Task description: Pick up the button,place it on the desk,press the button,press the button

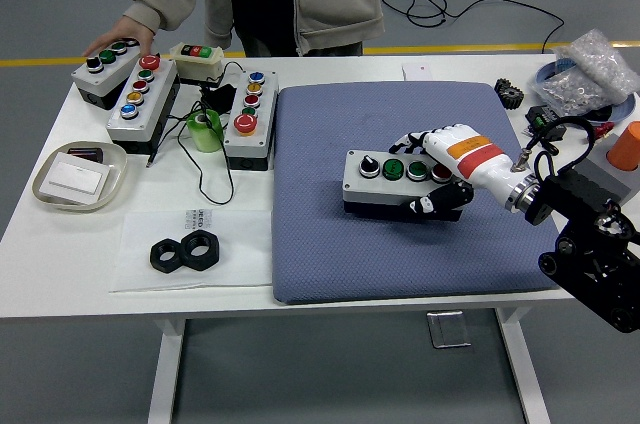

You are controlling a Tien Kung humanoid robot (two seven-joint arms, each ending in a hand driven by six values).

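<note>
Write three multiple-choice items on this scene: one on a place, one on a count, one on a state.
1. Where is the button box held by the robot hand?
A. above the blue mat
B. in the tray
C. on the floor

2. How many black nuts lie at the front left?
A. one
B. two
C. four

3. What is the right robot hand doing?
A. hanging open
B. gripping the box
C. pressing a nut

Answers: 1 A, the box is held above mid-mat; 2 B, a pair lies side by side; 3 B, fingers wrap the box's right end.
</note>
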